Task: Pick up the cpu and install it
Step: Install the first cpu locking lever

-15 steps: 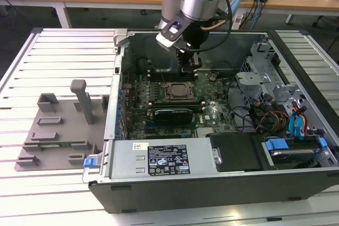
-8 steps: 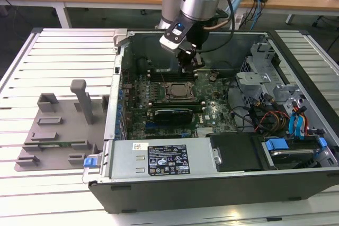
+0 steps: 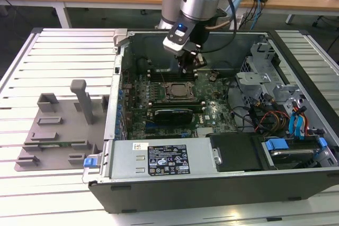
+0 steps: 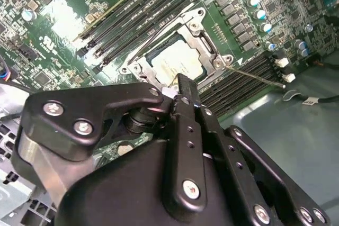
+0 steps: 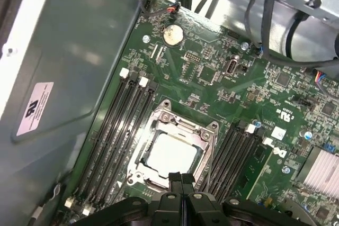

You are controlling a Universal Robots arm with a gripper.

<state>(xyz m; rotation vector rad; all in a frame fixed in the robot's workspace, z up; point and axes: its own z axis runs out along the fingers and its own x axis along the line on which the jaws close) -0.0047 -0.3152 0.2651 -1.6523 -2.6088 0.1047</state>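
The cpu (image 5: 170,154) lies flat inside the metal-framed socket (image 5: 183,123) near the middle of the motherboard (image 5: 212,86). Its silver top catches the light in both wrist views.

Working across the exterior view from its left, I see the grey tray fixture (image 3: 58,130) on the left part of the slatted table (image 3: 69,41). Next comes the open computer case (image 3: 212,194), which takes up the table's middle and right. A drive cage (image 3: 259,72) sits along the case's right edge.

Over the board hangs the gripper (image 3: 188,70), close to one edge of the socket frame. I read its fingers (image 5: 176,181) as pressed together with nothing between them (in the first wrist view the two tips meet in a single seam). They sit just above the frame, beside the chip; I can't tell from here whether they touch it.

Black memory slots (image 5: 111,136) run along both sides of the socket. A coin cell (image 5: 172,35) sits toward the board's edge by the case wall.
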